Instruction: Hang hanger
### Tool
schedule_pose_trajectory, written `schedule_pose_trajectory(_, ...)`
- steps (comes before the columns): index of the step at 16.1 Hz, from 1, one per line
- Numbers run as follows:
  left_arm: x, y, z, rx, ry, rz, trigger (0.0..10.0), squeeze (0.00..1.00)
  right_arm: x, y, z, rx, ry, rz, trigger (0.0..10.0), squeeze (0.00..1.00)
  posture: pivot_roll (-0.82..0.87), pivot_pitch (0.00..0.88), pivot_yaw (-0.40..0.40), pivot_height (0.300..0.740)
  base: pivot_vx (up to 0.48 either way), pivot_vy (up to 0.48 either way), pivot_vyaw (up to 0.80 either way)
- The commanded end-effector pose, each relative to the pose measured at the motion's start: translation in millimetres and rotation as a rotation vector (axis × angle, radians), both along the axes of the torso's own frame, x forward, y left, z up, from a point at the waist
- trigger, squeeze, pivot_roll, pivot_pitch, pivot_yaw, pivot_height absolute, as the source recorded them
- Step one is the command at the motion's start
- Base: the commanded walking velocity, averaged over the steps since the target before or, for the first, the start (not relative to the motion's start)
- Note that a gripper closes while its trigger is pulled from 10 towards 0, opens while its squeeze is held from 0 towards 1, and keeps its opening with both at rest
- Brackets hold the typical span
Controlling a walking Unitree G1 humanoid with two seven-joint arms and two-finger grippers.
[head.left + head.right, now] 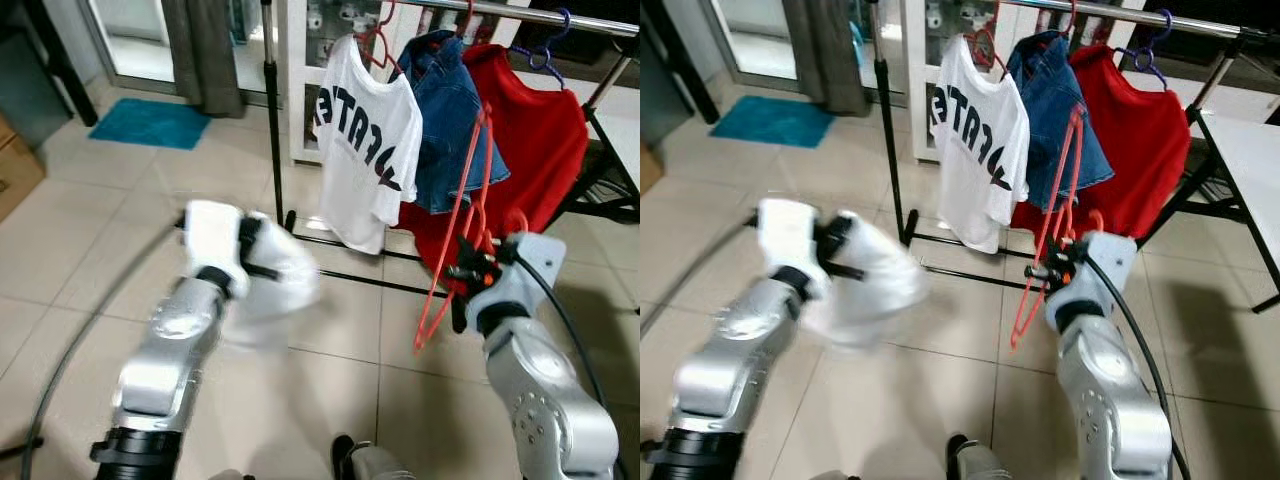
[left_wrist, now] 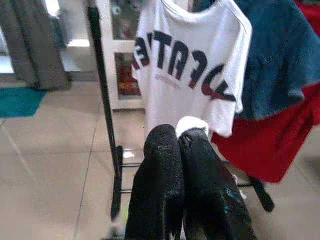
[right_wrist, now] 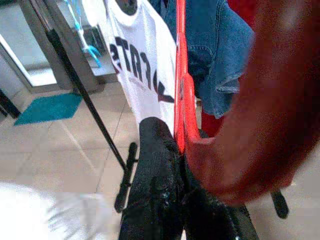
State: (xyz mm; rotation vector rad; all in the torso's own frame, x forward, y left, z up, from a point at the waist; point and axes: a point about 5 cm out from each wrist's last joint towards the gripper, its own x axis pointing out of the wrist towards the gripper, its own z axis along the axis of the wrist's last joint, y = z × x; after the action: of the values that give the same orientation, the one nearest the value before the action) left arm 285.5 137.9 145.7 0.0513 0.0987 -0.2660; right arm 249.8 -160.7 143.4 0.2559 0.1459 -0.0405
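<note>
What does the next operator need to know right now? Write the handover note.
Right gripper: fingers shut on the red hanger, held up in front of the clothes rack, hook not yet on the rail.
Left gripper: fingers shut on a white cloth, held out before the rack; blurred in the head views.
On the rail: white T-shirt, denim garment, red garment.
Done: hanger picked up and brought to the rack.
Left: lift the hook over the rail and release.
</note>
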Motion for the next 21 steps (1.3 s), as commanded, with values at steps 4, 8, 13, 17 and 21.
schedule_pose_trajectory(4,-7.1,4.0,2,-0.021,0.012,-0.017,10.0,0.0,-3.3,5.5,2,0.035,-0.01,0.01,10.0,0.0,0.05,0.063,-0.035,0.74,0.0,0.0,-0.78)
schedule_pose_trajectory(8,-6.9,-1.1,2,-0.017,0.02,-0.051,10.0,0.0,-4.0,4.7,1,0.019,-0.014,-0.007,10.0,0.0,0.04,0.068,-0.019,0.74,0.0,0.0,-0.8)
schedule_pose_trajectory(13,-3.2,2.8,3,-0.012,0.011,-0.016,10.0,0.0,-2.7,3.3,7,0.014,-0.045,-0.014,10.0,0.0,0.04,0.072,-0.016,0.74,0.0,0.0,-0.77)
schedule_pose_trajectory(17,-0.5,8.4,8,-0.071,-0.045,0.03,10.0,0.0,-3.4,4.4,4,-0.044,-0.041,-0.017,10.0,0.0,0.04,0.073,-0.023,0.74,0.0,0.0,-0.75)
schedule_pose_trajectory(21,-1.0,7.3,9,-0.063,-0.031,0.01,10.0,0.0,-4.1,5.1,5,-0.047,-0.063,-0.03,10.0,0.0,0.04,0.073,-0.011,0.74,0.0,0.0,-0.79)
